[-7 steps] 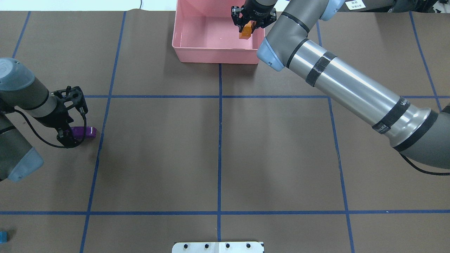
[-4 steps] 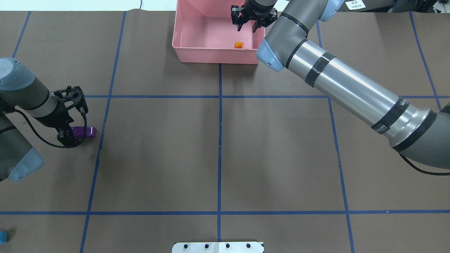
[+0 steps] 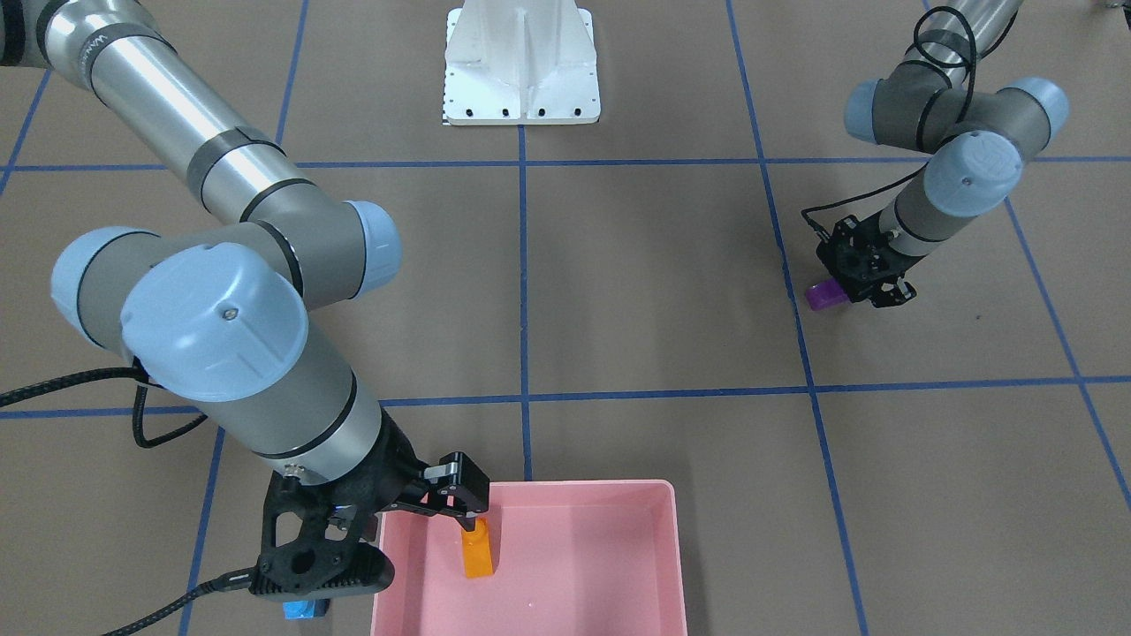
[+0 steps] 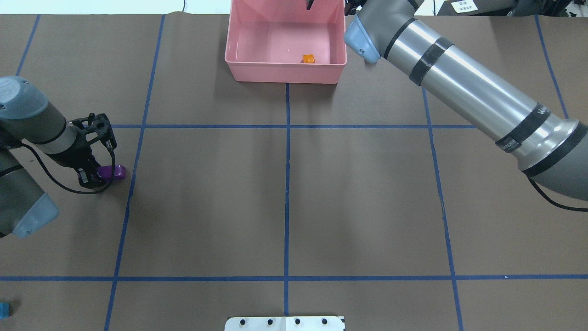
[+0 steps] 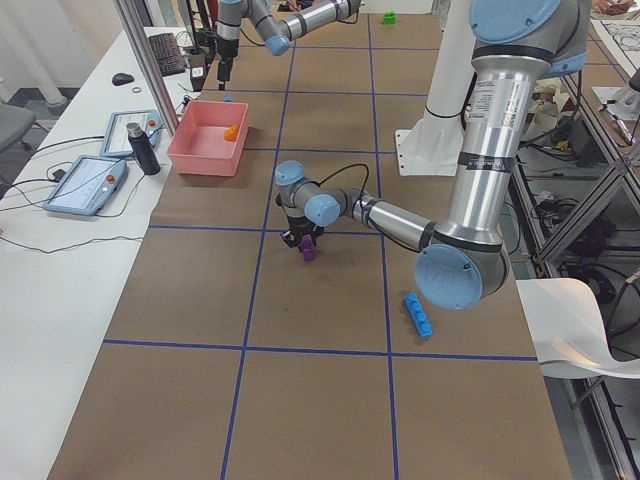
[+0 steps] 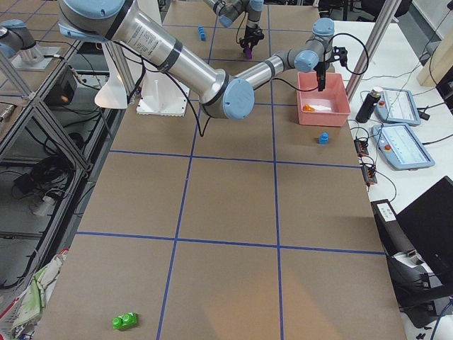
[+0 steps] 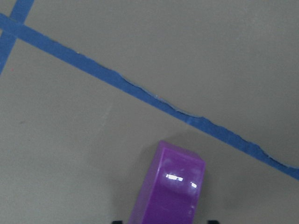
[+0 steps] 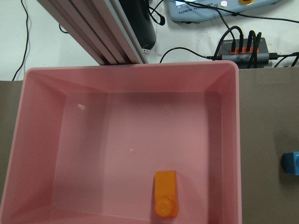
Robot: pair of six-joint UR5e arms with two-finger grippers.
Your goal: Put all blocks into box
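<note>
The orange block (image 4: 308, 59) (image 8: 166, 199) lies loose on the floor of the pink box (image 4: 285, 73) (image 3: 676, 548). My right gripper (image 3: 468, 521) hangs open above it, holding nothing. At the table's left, my left gripper (image 4: 94, 177) is low on the table with its jaws closing on the purple block (image 4: 114, 172) (image 7: 170, 191), which sticks out toward the middle. A small blue block (image 8: 292, 163) (image 3: 300, 609) sits on the table just outside the box. The long blue block (image 4: 3, 310) (image 5: 417, 313) lies near the robot's left. A green block (image 6: 125, 321) lies far off at the right end.
The white robot base (image 3: 521, 62) stands at the near table edge. Beyond the far edge behind the box are a black bottle (image 5: 143, 148), tablets and cables. My right arm (image 4: 459, 87) stretches diagonally over the right half of the table.
My right gripper released the orange block, which fell into the box, then it rose and drew back. My left gripper began closing on the purple block.
</note>
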